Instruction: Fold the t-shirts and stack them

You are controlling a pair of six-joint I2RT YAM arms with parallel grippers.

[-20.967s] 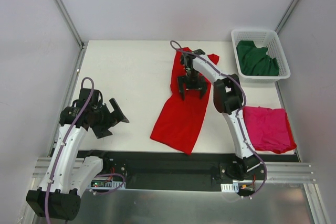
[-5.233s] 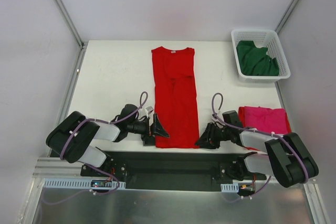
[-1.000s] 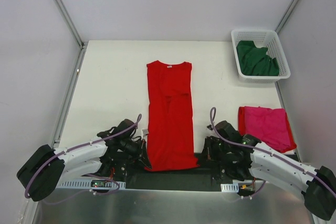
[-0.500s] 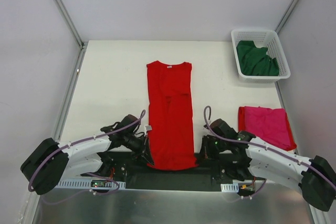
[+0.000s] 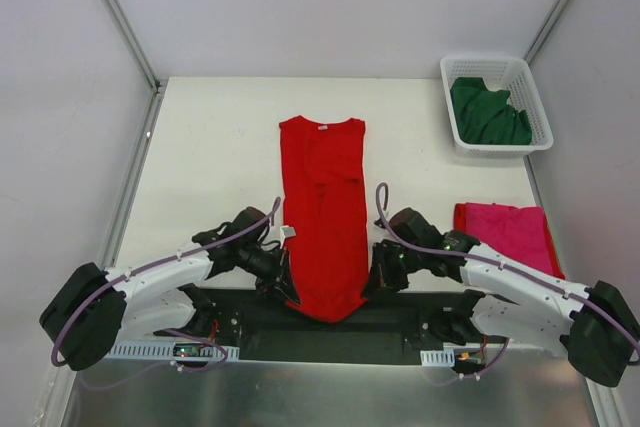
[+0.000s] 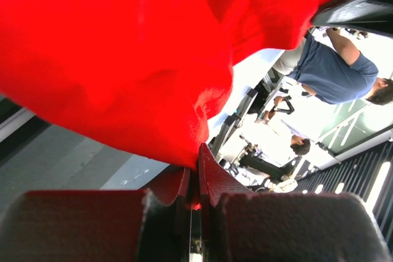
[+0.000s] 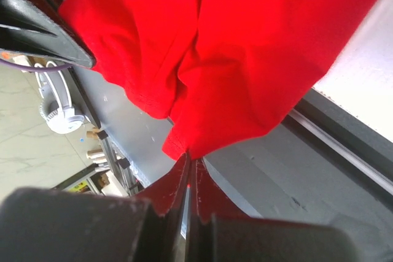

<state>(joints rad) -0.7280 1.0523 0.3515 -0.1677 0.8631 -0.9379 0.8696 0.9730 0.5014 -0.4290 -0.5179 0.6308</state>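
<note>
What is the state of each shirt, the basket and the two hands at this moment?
red t-shirt: sleeves folded in, collar end flat on the table, near hem lifted at both corners.
pink t-shirt: roughly folded, lying on the table's right side.
green t-shirt: crumpled inside the basket.
basket: upright, holding the green t-shirt.
left hand: shut on the red t-shirt's hem.
right hand: shut on the red t-shirt's hem.
</note>
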